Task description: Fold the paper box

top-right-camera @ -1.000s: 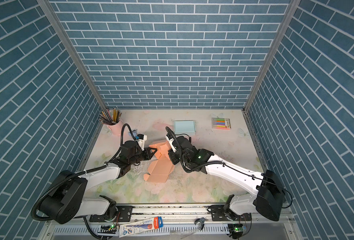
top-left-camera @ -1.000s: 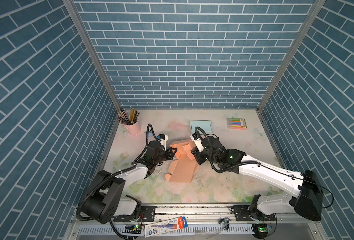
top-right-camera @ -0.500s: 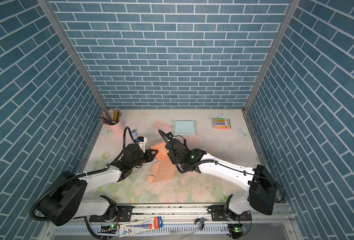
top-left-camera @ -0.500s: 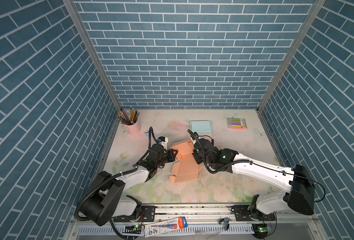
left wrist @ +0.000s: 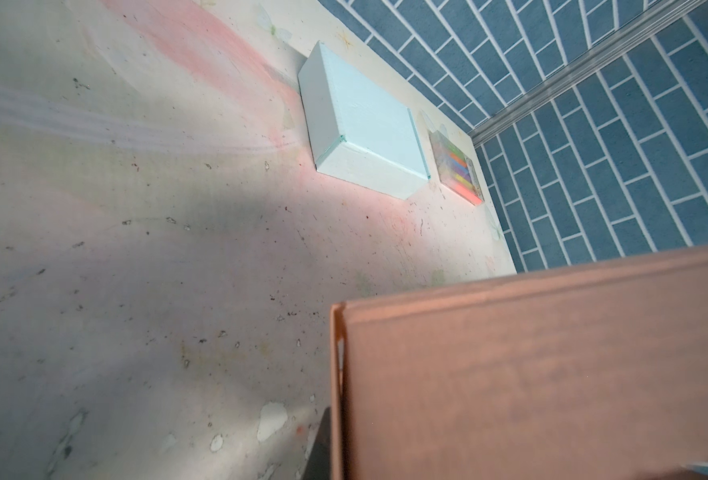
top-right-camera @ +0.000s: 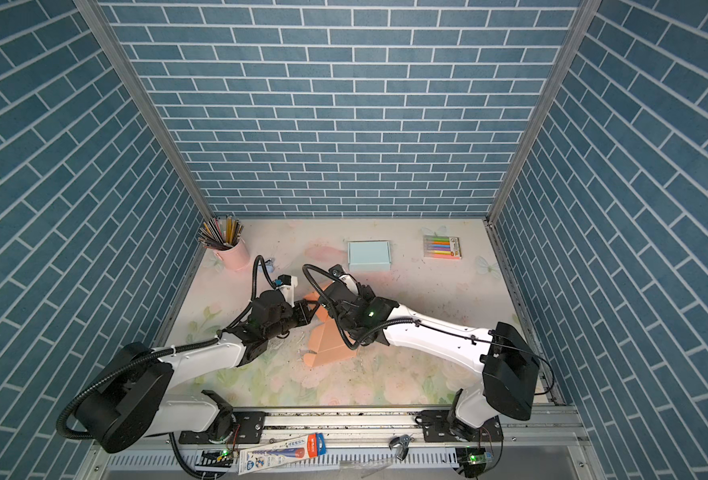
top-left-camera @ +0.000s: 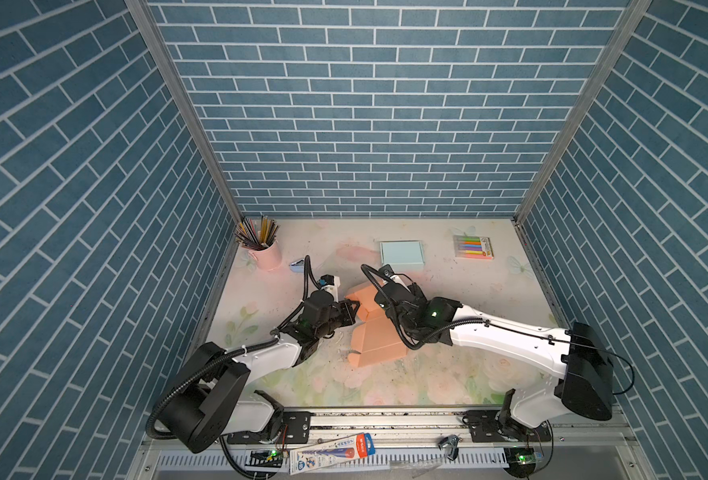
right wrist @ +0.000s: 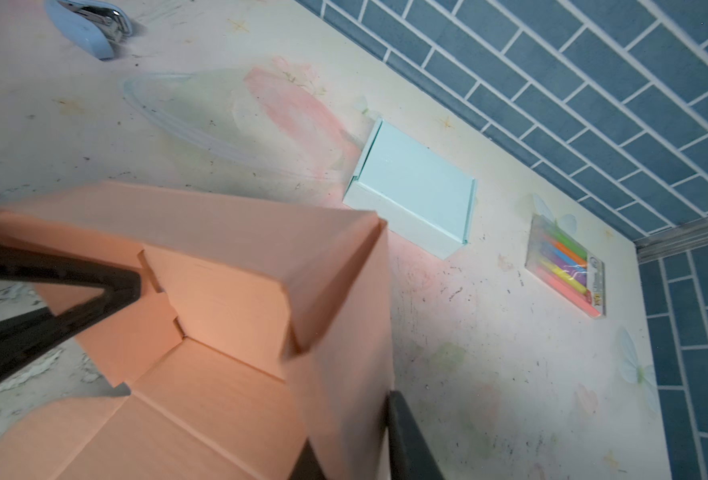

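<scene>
Cup: a pink cup (top-left-camera: 268, 254) full of pencils stands in the far left corner of the table (top-left-camera: 447, 374).
Stapler: a small blue stapler (top-left-camera: 298, 264) lies just beside the cup, on its right.
Left gripper: the left gripper (top-left-camera: 354, 311) is pinched tight on the left edge of the paper box. In the left wrist view the thin orange edge runs right next to one dark finger (left wrist: 318, 440).
Paper box: the orange paper box (top-left-camera: 379, 340) sits in the middle of the table, between the two grippers. Its near part lies flat on the table. Its far part is bent up into walls, and one flap leans in over the inside.
Right gripper: in both top views the arm hides it. In the right wrist view the right gripper (right wrist: 354, 457) has its two fingers (right wrist: 410, 440) close together, one on each side of a standing wall of the paper box, closing in on it.
Blue box: a closed light blue box (top-left-camera: 400, 252) lies near the back wall, well apart from the paper box.
Pens: a clear pack of bright pens (top-left-camera: 473, 247) lies flat to the right of the blue box.
</scene>
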